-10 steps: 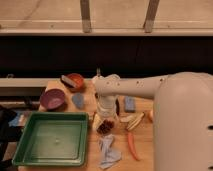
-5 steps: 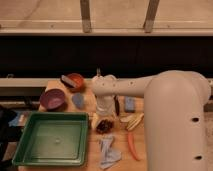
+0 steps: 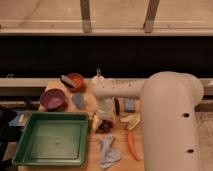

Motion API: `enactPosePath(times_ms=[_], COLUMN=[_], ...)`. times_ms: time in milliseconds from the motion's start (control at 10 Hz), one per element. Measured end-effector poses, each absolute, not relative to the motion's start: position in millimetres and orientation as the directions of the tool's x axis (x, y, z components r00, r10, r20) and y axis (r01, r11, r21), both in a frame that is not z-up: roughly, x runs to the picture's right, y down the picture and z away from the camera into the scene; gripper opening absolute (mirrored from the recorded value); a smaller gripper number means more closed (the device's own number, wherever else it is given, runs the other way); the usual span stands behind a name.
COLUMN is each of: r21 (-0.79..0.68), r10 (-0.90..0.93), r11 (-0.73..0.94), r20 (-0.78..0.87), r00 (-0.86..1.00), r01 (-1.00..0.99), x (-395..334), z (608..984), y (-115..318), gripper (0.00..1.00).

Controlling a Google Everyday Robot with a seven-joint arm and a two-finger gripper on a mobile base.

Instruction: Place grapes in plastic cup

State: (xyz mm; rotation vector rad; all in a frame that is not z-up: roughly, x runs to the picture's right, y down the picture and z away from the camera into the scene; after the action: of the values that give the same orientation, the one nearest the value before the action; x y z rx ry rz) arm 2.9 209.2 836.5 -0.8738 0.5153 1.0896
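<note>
This looks like a robot test bench in a lab or office building. A small wooden table (image 3: 89, 107) stands against a dark wall below glazing with metal mullions (image 3: 86, 15). It is laid with a green tray (image 3: 50, 116), a bowl (image 3: 52, 99), a carrot (image 3: 133, 146) and a cloth (image 3: 108, 152). The gripper (image 3: 105, 119) hangs low over the table's middle.

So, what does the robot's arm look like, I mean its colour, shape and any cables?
The arm has a smooth off-white shell built from thick, rounded, tube-like segments. A few small dark dots sit on its widest part. No cables or printed markings are visible. The gripper, pale like the arm, is just over the grapes.
</note>
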Motion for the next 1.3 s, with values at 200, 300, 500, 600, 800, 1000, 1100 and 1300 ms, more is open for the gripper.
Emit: enactPosePath(times_ms=[200, 300, 500, 600, 800, 1000, 1100, 1300], r21=[-0.364, -0.365, -0.363, -0.359, -0.341, -0.324, -0.316, -0.305], r10=[0.535, 0.536, 0.54, 0.544, 0.559, 0.573, 0.582, 0.593], r11=[0.219, 0.221, 0.211, 0.203, 0.168, 0.147, 0.132, 0.12], r20=[-0.731, -0.729, -0.73, -0.732, -0.74, -0.742, -0.743, -0.742], r00=[0.423, 0.425, 0.418, 0.41, 0.374, 0.348, 0.331, 0.314], r01=[-0.906, -0.904, -0.908, -0.911, -0.925, -0.934, -0.94, -0.945], x=[-0.1, 0.5, 7.0, 11.0, 26.3, 38.1, 43.8, 52.3], z=[830.2, 827.8, 824.0, 822.5, 818.3, 815.0, 812.7, 810.9], y=[205.9, 204.2, 201.5, 200.7, 198.4, 194.6, 192.2, 189.0], gripper=[0.34, 0.24, 0.05, 0.01, 0.0, 0.0, 0.0, 0.0])
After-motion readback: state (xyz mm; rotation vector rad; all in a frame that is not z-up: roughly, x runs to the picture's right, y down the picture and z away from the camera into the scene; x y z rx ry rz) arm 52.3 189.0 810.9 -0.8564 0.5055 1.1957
